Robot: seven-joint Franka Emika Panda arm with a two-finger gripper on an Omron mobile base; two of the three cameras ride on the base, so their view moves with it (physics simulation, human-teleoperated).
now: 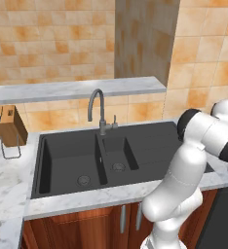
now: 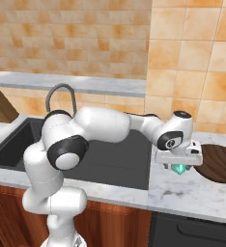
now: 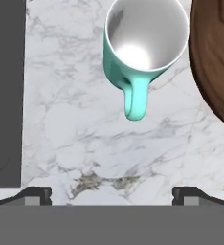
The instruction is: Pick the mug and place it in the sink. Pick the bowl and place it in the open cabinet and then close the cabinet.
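Two dark fingertips point(image 3: 37, 194) of the hand point(image 2: 181, 168) rise at the bottom corners of the hand view, set wide apart with nothing between them, over a bare stretch of white marble counter point(image 3: 75, 124). On one side of that stretch runs the straight dark edge of the sink point(image 3: 6, 86); on the other curves the rim of the brown wooden bowl point(image 3: 214, 57). Between the two edges stands the teal mug point(image 3: 145, 43), upright, its white inside empty and its handle turned toward the hand. Its rim sits just beside the bowl, though whether they touch cannot be told. The mug lies ahead of the fingertips, apart from them and a little off centre toward the bowl.

Seen from the right base view, the white arm point(image 2: 110, 126) reaches across the sink's corner and the hand hangs low over the counter strip between sink and bowl, a glimpse of teal showing beneath it. The bowl's inside, as far as it shows, looks empty.

From the left base view, both basins of the sink hold nothing, the grey tap point(image 1: 99, 109) standing behind the divider. A wooden knife block point(image 1: 9, 127) sits on the counter to the sink's left, below a marble shelf point(image 1: 77, 89).
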